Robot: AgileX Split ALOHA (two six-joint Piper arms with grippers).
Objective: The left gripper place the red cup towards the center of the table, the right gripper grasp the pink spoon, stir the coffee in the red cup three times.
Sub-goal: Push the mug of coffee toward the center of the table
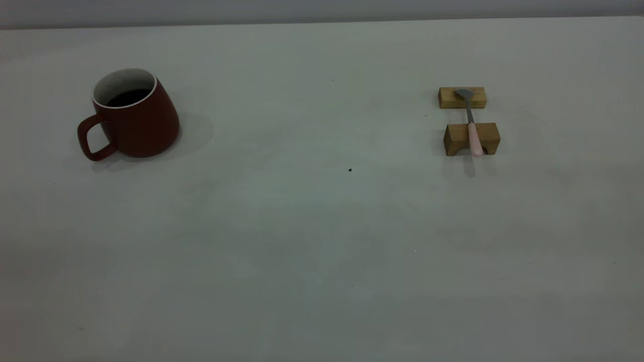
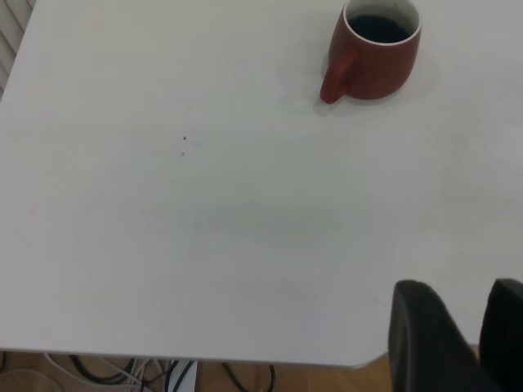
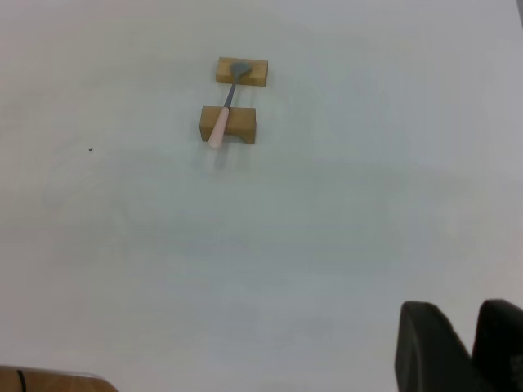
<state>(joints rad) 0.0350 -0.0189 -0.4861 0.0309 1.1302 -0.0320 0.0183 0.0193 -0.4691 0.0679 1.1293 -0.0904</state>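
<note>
The red cup (image 1: 133,118) stands upright at the table's (image 1: 302,241) far left, its handle (image 1: 90,141) turned toward the front left, with dark coffee (image 1: 128,96) inside. In the left wrist view the red cup (image 2: 374,51) is far from my left gripper (image 2: 463,287), whose black fingers sit close together over the table edge with nothing between them. The pink spoon (image 1: 472,124) lies across two tan wooden blocks (image 1: 471,138) at the right. My right gripper (image 3: 462,314) is likewise partly open and empty, well away from the pink spoon (image 3: 222,116). Neither arm shows in the exterior view.
A tiny dark speck (image 1: 350,170) marks the table near its middle. The table's edge, with floor and cables (image 2: 122,374) below it, shows in the left wrist view.
</note>
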